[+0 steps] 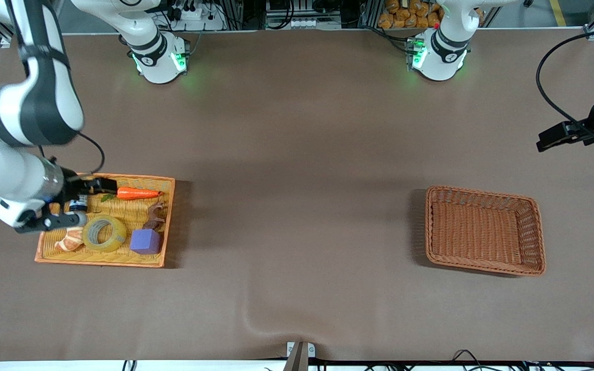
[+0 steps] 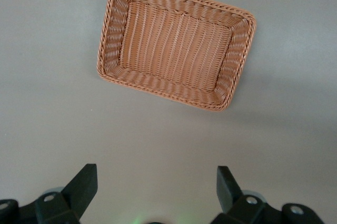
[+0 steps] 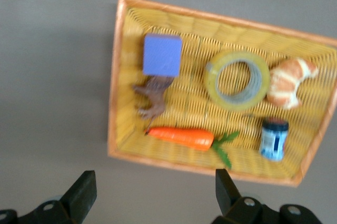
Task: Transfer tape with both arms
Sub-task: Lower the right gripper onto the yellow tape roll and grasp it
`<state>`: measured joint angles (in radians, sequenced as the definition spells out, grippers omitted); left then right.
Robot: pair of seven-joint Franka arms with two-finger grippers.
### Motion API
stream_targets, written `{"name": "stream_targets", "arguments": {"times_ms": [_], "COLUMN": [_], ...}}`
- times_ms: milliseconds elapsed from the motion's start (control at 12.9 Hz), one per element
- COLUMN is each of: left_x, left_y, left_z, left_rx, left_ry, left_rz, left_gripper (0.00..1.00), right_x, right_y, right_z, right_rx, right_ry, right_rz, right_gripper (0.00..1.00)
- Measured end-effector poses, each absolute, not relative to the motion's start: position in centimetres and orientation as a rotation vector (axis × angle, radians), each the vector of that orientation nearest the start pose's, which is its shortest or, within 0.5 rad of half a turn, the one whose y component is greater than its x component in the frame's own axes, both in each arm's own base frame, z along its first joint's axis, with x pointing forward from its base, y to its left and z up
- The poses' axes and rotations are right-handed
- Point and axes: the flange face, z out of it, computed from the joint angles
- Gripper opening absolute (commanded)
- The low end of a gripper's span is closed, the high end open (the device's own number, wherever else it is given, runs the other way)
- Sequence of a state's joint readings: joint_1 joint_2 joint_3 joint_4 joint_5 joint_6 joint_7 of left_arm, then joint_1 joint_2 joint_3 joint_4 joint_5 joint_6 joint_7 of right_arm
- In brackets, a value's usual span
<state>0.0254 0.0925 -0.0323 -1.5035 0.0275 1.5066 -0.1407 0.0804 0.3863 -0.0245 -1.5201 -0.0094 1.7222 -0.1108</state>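
Tape [image 1: 104, 233]: translucent yellowish roll, lying flat, hollow core up, in the yellow woven tray [image 1: 165, 221] at the right arm's end of the table. Nothing grips it. No print readable on the roll in any view.

Around it in the tray: croissant [image 1: 70, 240] just beside the tape, toward the tray's outer end. Purple block [image 1: 146, 241] just beside it toward the table's middle. Brown animal figure [image 1: 153, 216] touching or nearly touching the block, farther from the front camera than the block. Orange carrot [image 1: 138, 194] with green leaves lies along the tray's edge farthest from the front camera. Small blue jar [image 3: 274, 138] with a dark cap and a pale label; label text too blurred to read.

Right gripper [image 1: 62, 206]: up over the tray's outer end, above the jar and croissant area. Fingers [image 3: 81, 192] spread wide apart, holding nothing; right wrist view looks straight down on the whole tray.

Left gripper [image 2: 155, 187]: up in the air at the left arm's end of the table, waiting. Fingers [image 2: 84, 182] wide apart, empty. Its wrist view shows the brown wicker basket [image 1: 529, 206] with nothing in it, sitting on the brown table [image 1: 297, 154] well apart from the tray.

No brand marks or writing legible anywhere on the table's things.
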Motion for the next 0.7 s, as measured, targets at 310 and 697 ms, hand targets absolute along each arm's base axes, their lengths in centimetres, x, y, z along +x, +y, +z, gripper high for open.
{"name": "stream_targets", "arguments": {"times_ms": [310, 697], "left_x": [58.2, 58.7], "left_y": [-0.4, -0.4], "left_z": [59.0, 58.2], "left_rx": [-3.102, -3.102], "left_ry": [-0.197, -0.195], "left_rz": [0.132, 0.143], "left_gripper": [1.0, 1.0], "right_x": [67.6, 67.9], "right_y": [0.1, -4.7], "right_z": [28.0, 24.1], "right_rx": [-3.144, -3.113], "right_ry": [-0.316, -0.42], "right_rz": [0.41, 0.397], "right_gripper": [1.0, 1.0]}}
